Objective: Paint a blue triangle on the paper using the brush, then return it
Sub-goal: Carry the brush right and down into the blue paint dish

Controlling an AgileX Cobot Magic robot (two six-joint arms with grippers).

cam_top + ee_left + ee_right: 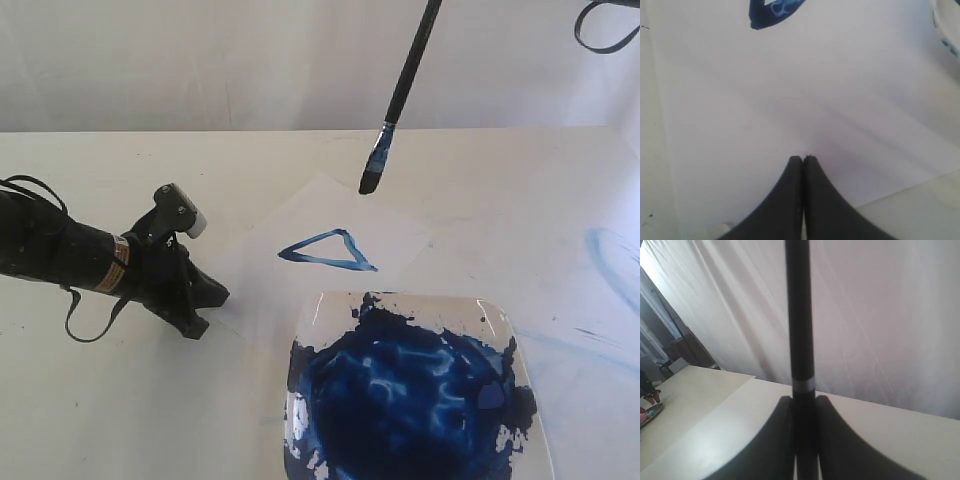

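Brush [405, 85] is up in the air, tip w/ blue-stained bristles hanging over the far part of the paper [300, 215], clear of the sheet. Blue triangle [328, 251] looks closed, three strokes, sitting mid-paper, just beyond the far edge of the paint dish [505, 330], which is by the near edge of the table [120, 400]. So painting reads as done; what's left, I'd say, is the return.

Risks from here: bristles are wet, so a drip or a low pass over the triangle could smear it. Long handle swinging on the way back could clip the dish rim or drag paint across the table; right side already carries pale blue smears [610, 255]. A loose grip would let the brush slide or tilt.

Right hand [803, 460]: clamped on the brush handle, fingers tight each side of it, just behind the silver band, per wrist cam. Not seen in the exterior shot, it's off the top.

Left hand [803, 159]: fingers pressed together, holding nothing, tip down at the paper's left edge; looks like it's pinning the sheet. If it lifts or shifts early, paper could skid.
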